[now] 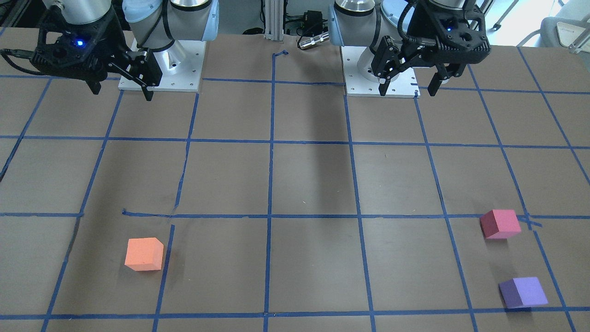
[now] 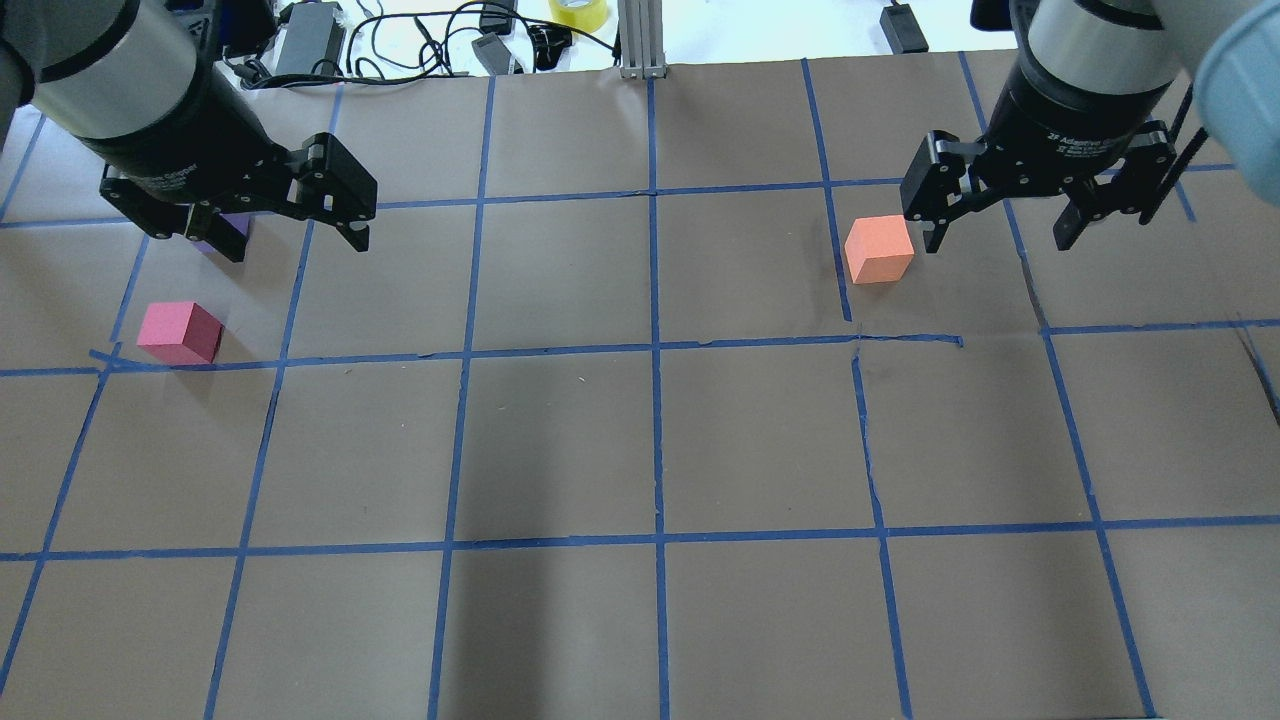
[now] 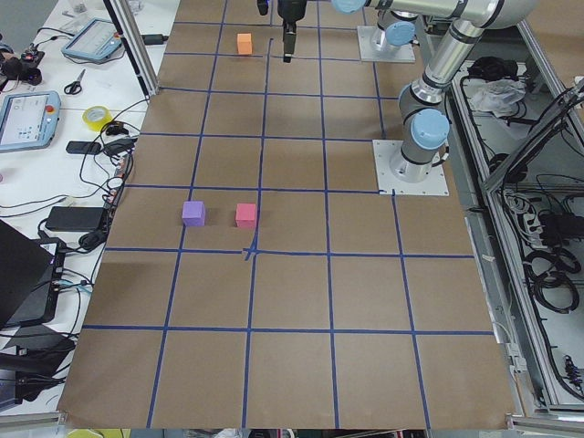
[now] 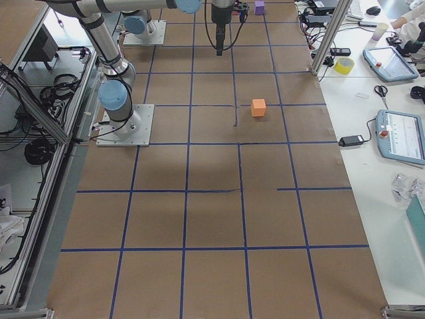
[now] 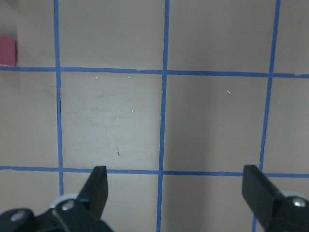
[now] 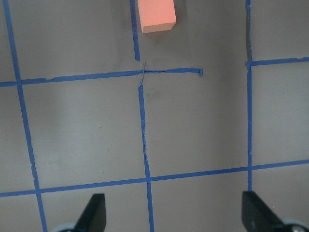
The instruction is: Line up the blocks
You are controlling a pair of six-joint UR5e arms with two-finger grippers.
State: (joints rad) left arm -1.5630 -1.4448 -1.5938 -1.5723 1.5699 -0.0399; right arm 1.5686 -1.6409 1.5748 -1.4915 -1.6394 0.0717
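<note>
The orange block [image 1: 144, 254] [image 2: 879, 250] sits on the table just left of my right gripper [image 2: 1000, 243] in the overhead view, and at the top of the right wrist view [image 6: 155, 15]. The pinkish-red block [image 1: 500, 224] [image 2: 180, 333] lies on my left side, at the left edge of the left wrist view [image 5: 7, 50]. The purple block [image 1: 523, 292] lies beyond it, partly hidden behind my left gripper [image 2: 297, 245] in the overhead view [image 2: 232, 228]. Both grippers [image 1: 408, 87] [image 1: 122, 92] are open, empty and held above the table.
Brown paper with a blue tape grid [image 2: 655, 350] covers the table. The arm bases [image 1: 161, 69] [image 1: 382, 78] stand on white plates at the robot's edge. An aluminium post [image 2: 640, 40], cables and a tape roll [image 2: 578, 12] lie along the far edge.
</note>
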